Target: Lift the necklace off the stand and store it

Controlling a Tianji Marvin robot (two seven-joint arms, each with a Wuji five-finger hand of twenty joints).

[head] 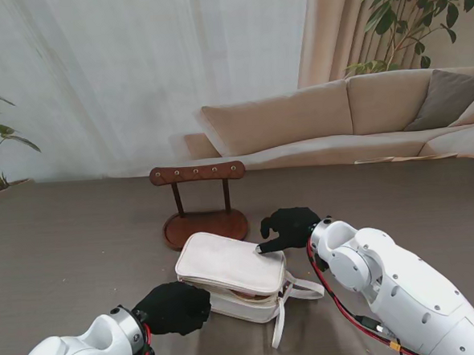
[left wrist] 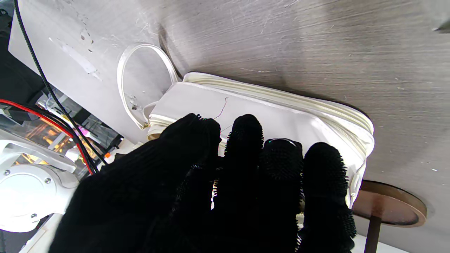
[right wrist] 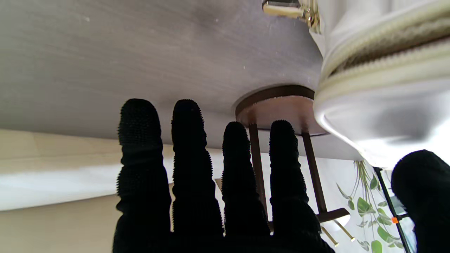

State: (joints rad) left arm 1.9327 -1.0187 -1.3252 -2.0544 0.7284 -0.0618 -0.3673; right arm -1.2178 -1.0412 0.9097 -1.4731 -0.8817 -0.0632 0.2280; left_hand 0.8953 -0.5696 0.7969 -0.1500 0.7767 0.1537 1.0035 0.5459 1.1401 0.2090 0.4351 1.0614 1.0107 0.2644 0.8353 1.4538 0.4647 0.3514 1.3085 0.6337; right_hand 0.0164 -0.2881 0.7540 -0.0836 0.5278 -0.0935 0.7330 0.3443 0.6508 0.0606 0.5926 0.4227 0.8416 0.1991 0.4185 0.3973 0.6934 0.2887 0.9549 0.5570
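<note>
Both arms are glossy white with rounded, bulging shell segments. Each ends in a hand covered by a black knitted glove: the left hand (head: 174,308) and the right hand (head: 289,226). The fingers (right wrist: 143,147) carry a nubbed, bristly texture. Red and black cables (head: 341,304) run along the right forearm, and a similar red cable loops at the left wrist.

wooden stand (head: 203,204) upright at table centre, its peg bar bare; white zippered pouch (head: 231,276) lies at its 6 o'clock, touching the round base, lid lowered, strap trailing toward 4 o'clock.
</note>
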